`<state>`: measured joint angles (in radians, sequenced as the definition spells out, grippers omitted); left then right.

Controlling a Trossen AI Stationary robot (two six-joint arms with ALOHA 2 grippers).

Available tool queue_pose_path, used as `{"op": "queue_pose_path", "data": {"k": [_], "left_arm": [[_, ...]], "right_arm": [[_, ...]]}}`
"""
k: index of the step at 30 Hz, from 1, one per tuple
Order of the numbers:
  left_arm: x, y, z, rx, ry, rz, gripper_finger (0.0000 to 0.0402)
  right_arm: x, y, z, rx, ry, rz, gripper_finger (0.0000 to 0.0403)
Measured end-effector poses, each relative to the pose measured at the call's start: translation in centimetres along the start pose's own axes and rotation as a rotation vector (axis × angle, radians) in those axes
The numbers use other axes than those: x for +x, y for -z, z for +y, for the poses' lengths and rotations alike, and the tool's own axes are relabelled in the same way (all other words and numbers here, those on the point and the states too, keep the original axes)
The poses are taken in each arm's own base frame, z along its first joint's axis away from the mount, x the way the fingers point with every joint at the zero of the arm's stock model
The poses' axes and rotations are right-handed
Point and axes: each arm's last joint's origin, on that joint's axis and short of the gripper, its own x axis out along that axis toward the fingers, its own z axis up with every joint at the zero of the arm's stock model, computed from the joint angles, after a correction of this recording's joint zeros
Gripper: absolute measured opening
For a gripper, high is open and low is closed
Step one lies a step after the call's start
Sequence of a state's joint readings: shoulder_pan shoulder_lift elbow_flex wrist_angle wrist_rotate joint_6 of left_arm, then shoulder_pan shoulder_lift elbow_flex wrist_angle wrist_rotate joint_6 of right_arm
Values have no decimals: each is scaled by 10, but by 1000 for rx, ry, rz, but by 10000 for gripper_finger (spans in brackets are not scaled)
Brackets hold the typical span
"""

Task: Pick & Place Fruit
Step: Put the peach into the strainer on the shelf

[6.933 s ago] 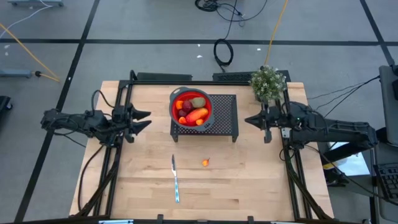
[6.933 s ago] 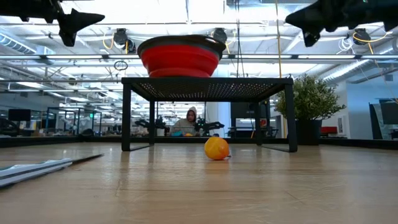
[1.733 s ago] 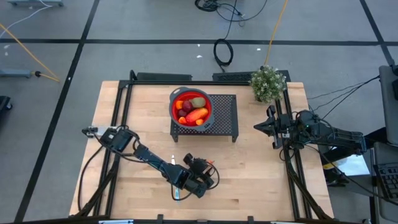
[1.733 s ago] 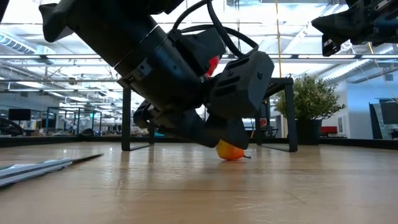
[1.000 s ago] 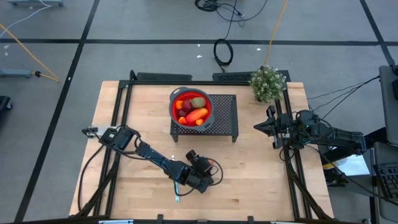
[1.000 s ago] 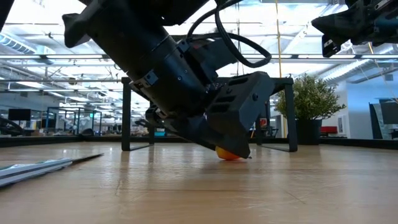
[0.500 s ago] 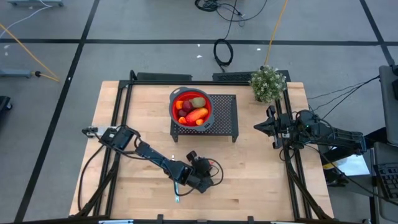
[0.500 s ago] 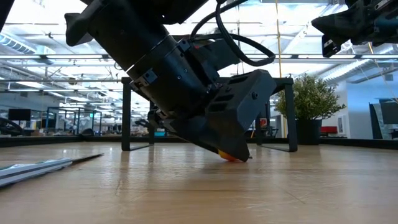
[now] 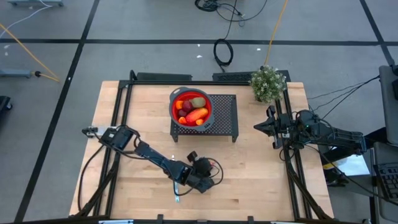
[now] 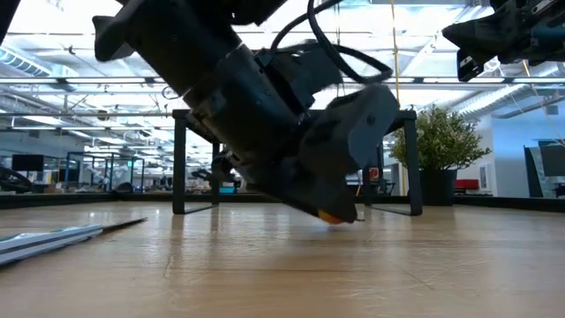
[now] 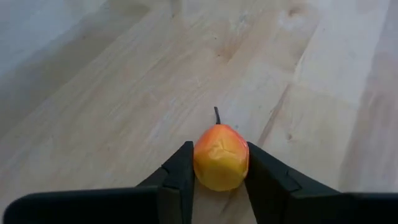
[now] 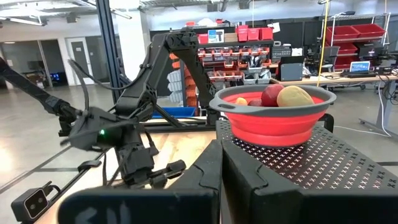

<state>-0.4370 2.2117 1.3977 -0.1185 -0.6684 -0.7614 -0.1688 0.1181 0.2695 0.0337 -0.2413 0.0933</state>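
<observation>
Pincer [image 11: 217, 171] on left arm just squeezed in, now pinching small orange fruit [image 11: 221, 156] on bench [image 11: 124, 93]; lift toward bowl [image 9: 191, 107] looks next. Right pincer [image 9: 258, 126] pressed together, idle.

We note pale wooden table top [image 9: 143, 124]: smooth planks, visible grain, soft satin sheen (clearest in left wrist view).

Small orange-yellow fruit piece [image 11: 221, 157]: slightly dimpled, waxy plastic-looking skin, thin dark stem.

Left gripper [image 11: 217, 180] fingers [image 11: 181, 171]: matt black plastic, smooth.

Round red collapsible bowl [image 12: 276, 121]: rubbery, low gloss, ribbed wall, grey rim.

Black perforated metal stand [image 12: 323, 165]: matt, fine hole pattern.

Silver knife [image 10: 53, 240]: pale, dull sheen.
</observation>
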Motion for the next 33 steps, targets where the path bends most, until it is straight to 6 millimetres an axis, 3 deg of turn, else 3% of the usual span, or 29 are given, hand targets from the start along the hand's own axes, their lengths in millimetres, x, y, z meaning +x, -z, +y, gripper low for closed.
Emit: {"op": "queue_pose_path", "data": {"k": [8, 14, 23, 26, 33], "left_arm": [[-41, -43, -3, -60, 113, -69, 110], [-90, -81, -4, -57, 290, -118, 110], [-160, -123, -8, -41, 490, -382, 111], [-176, -133, -9, -18, 528, -483, 111], [-194, -148, -13, 17, 603, -699, 111]], "right_arm": [[0, 0, 0, 0, 0, 0, 0], [0, 0, 0, -3, 0, 1, 0], [0, 0, 0, -7, -1, 0, 0], [0, 0, 0, -8, 0, 0, 0], [0, 0, 0, -30, 0, 0, 0]]}}
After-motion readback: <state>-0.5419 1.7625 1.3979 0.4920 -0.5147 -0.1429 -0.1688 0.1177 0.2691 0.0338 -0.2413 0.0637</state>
